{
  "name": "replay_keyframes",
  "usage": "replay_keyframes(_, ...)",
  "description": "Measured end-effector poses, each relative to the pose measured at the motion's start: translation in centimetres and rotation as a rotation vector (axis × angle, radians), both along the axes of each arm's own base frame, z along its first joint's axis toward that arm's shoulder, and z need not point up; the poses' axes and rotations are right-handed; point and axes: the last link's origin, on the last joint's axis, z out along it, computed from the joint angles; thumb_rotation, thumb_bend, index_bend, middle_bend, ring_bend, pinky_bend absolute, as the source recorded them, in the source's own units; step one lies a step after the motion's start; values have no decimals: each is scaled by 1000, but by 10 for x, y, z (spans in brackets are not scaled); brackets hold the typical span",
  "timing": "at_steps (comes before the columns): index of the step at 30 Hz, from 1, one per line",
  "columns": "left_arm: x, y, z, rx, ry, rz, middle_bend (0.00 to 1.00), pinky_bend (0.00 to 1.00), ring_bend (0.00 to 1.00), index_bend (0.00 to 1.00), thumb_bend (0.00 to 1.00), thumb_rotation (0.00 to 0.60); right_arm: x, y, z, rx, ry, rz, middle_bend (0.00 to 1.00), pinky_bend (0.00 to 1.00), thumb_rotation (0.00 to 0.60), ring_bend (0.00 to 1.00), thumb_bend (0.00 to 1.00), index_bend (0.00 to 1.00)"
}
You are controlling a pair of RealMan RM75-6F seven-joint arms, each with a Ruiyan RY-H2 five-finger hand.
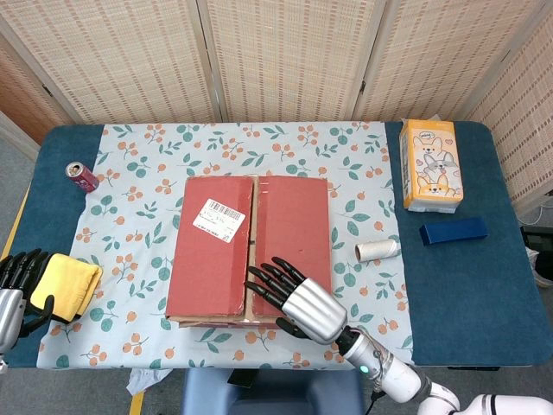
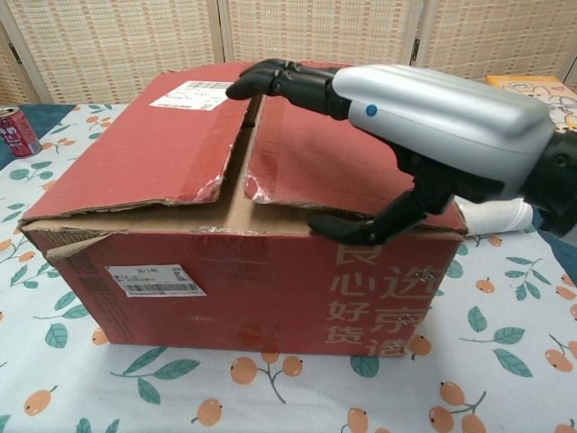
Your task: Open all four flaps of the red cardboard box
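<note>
The red cardboard box (image 1: 216, 259) (image 2: 180, 153) stands mid-table with its two top flaps lying flat and a narrow seam between them. A white label sits on the left flap. My right hand (image 1: 298, 301) (image 2: 424, 113) reaches over the near part of the right flap, its fingers (image 2: 275, 81) stretched out to the seam and its thumb (image 2: 361, 225) against the flap's front edge. It holds nothing. My left hand (image 1: 17, 281) is held up above the table's left edge with fingers spread, beside a yellow cloth (image 1: 69, 284).
A red can (image 1: 82, 175) (image 2: 18, 131) stands at the far left. An orange tissue box (image 1: 432, 164), a blue box (image 1: 454, 231) and a white roll (image 1: 378, 251) lie to the right of the red box. A floral cloth (image 1: 130, 216) covers the table.
</note>
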Motion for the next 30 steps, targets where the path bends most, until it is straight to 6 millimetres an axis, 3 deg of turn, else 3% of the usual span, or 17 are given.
replay_keyframes(18, 0, -1, 3, 14, -7, -4, 103, 78, 72, 118, 544, 600, 25, -23, -15, -14, -45, 16, 0, 0, 600, 0, 398, 0)
replay_keyframes(24, 0, -2, 4, 16, -4, -5, 103, 77, 72, 119, 544, 600, 24, -22, -3, -56, -85, 22, 0, 0, 600, 0, 398, 0)
replay_keyframes(30, -4, 1, 5, 23, -5, 11, 103, 78, 72, 122, 544, 600, 12, -15, 22, -147, -122, 22, 0, 0, 600, 0, 398, 0)
